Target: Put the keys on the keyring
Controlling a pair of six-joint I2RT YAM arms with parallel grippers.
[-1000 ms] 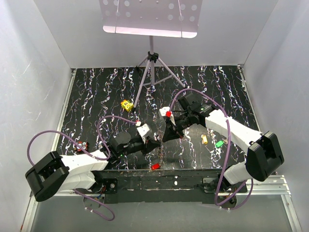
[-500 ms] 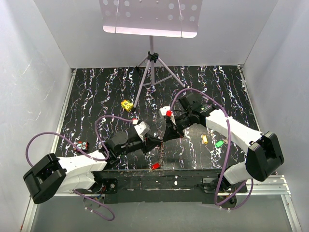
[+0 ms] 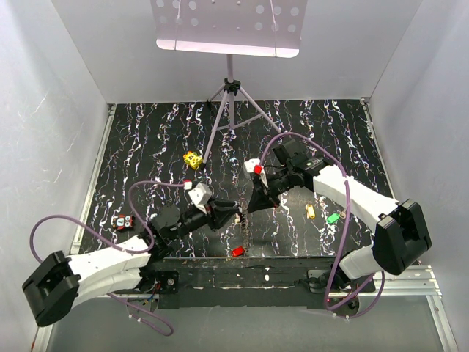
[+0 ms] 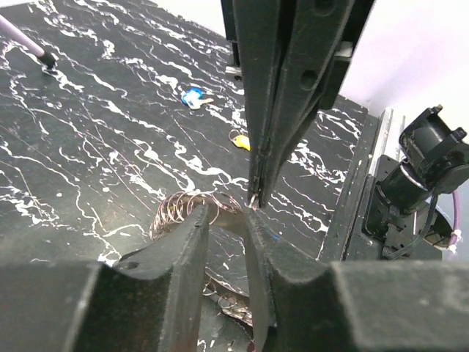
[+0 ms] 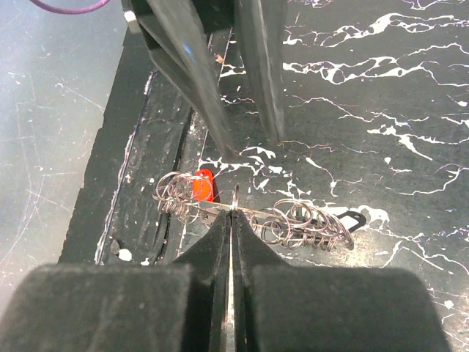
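Note:
The keyring [image 5: 308,224] is a thin wire strung with many small wire loops, hanging just above the black marbled table [image 3: 146,147] near its front edge. My right gripper [image 5: 233,213] is shut on the wire at mid-span, also seen from the left wrist [image 4: 256,199]. My left gripper [image 4: 227,220] stands open right beside it, jaws slightly apart and holding nothing, with a bunch of loops [image 4: 179,209] just past its tips. A red key [image 5: 204,185] lies under the ring. The yellow key [image 3: 311,211], green key [image 3: 333,218] and blue key [image 4: 192,97] lie loose.
A yellow dotted cube [image 3: 193,159] sits mid-table by the feet of a tripod stand [image 3: 231,110]. A small red and dark cluster [image 3: 122,221] lies at the left. The black front rail [image 3: 242,268] runs just below the grippers. White walls enclose the table.
My left gripper's jaws have parted beside the ring, and the left arm's elbow has swung down and to the left. The right gripper holds still, shut on the wire.

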